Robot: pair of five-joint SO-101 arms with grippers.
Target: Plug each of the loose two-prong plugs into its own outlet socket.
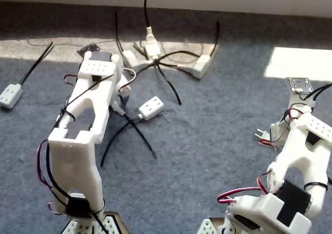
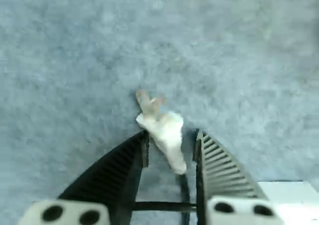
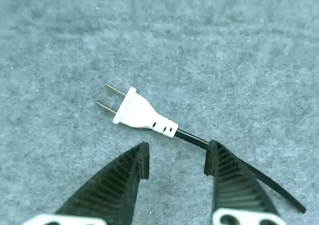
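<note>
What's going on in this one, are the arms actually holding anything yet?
Not yet. Two arms sit over a grey carpet. The left claw is open and straddles a white two-prong plug without clamping it. The right claw is open too, over the black cord of a second white two-prong plug lying flat. A white outlet block lies mid-carpet and a second outlet block at the high view's left edge. Neither plug is in.

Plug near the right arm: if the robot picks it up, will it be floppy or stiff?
The plug looks like hard moulded plastic, so probably stiff and light. Its thin black cord will likely droop and drag behind. The flat prongs might bend if pushed.
</note>
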